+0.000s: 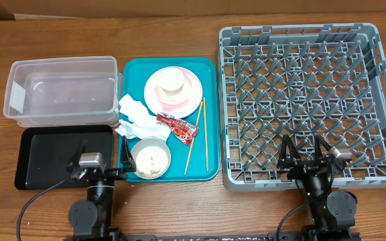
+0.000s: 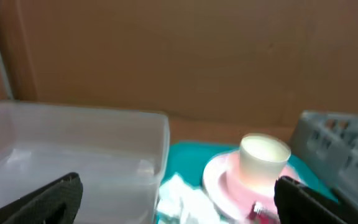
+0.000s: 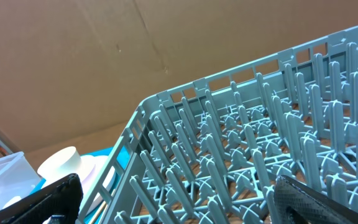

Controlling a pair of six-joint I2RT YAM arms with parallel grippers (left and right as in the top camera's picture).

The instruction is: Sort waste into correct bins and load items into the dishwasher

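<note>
left gripper [image 1: 102, 159] gapes fully, empty, rice bowl [image 1: 167, 152] just beside its fingers. right gripper [image 1: 303, 150] likewise, fingers over the dish rack [image 1: 300, 30] near rim. apparently staged for sorting.

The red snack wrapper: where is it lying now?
In the overhead view, the red snack wrapper lies on the teal tray, between the pink plate and the rice bowl.

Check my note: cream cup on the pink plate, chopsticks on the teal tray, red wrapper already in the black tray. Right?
One slip: the red wrapper is not in the black tray; it lies on the teal tray, as the overhead view shows. The cream cup on the pink plate and the chopsticks are right.
</note>
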